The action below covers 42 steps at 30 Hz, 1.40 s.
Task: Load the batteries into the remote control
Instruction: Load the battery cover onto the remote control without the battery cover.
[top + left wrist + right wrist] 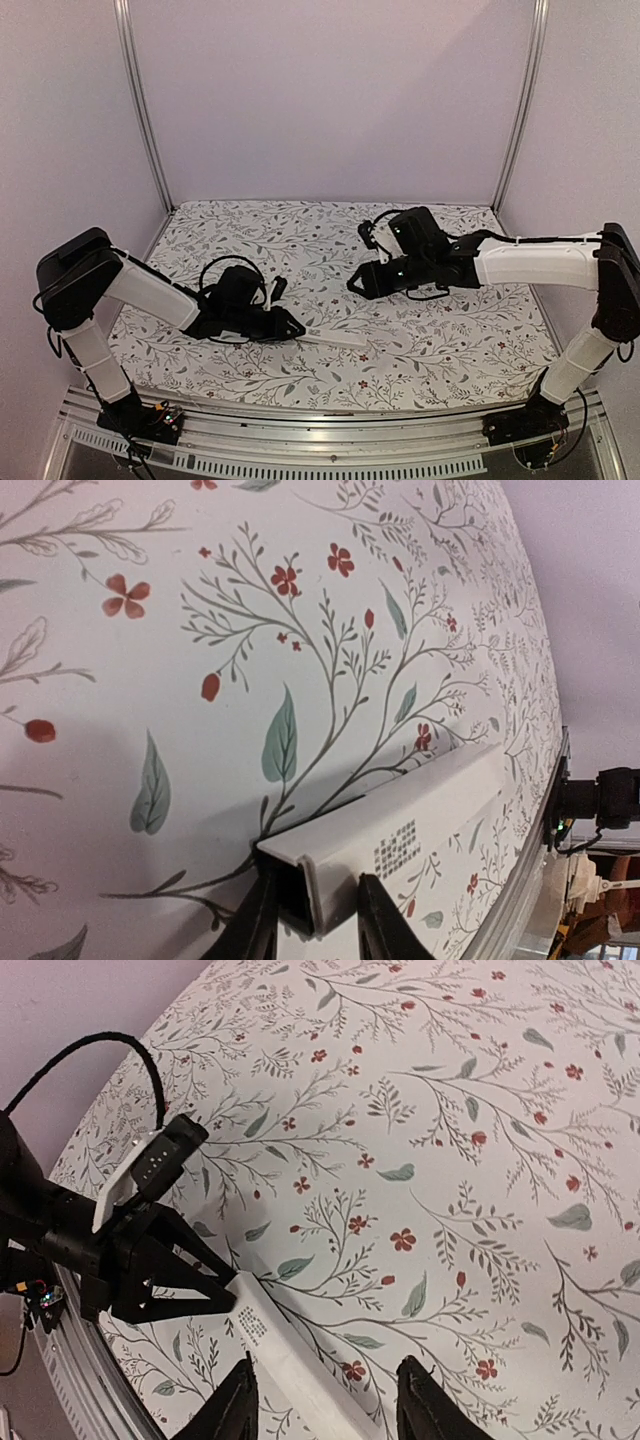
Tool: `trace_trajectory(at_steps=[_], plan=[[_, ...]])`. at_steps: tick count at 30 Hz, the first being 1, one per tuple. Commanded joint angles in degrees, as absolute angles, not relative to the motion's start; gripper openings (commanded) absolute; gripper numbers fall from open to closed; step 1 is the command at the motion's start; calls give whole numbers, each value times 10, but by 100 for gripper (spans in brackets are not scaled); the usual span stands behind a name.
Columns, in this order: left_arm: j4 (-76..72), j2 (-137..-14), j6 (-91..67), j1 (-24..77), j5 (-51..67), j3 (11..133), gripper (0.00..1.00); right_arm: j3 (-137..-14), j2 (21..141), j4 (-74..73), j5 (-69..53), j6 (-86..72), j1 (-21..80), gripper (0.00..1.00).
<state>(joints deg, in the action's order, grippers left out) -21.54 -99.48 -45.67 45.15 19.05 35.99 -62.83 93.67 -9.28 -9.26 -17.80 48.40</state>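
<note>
Left wrist view: the left gripper [318,912] pinches one end of the remote [425,805] lying on the cloth [200,630], which looks light, stiff and slick, best held across its narrow sides, while the right gripper [328,1380] hangs open and empty.

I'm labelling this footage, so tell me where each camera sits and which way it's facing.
Top external: above and behind the arms, looking down on the floral table; both arms show, left end effector shut on the remote control, right end effector open.
Left wrist: low over the cloth, looking along the remote; its fingers clamp the near end.
Right wrist: higher, looking down toward the left arm; its fingers stand apart at the bottom.
Shared: right wrist and top views both show the left end effector holding the remote.
</note>
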Motion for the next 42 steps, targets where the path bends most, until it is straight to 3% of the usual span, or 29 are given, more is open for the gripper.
trace_trajectory(at_steps=[1,15,42], plan=[[-200,-1001,-454,456,189,358,27,-552,896,-174,-61,-436,488,42],[-200,-999,-454,456,187,355,27,-476,911,-101,-142,-531,499,21],[-200,-998,-454,455,187,355,27,-468,985,-57,-151,-518,500,11]])
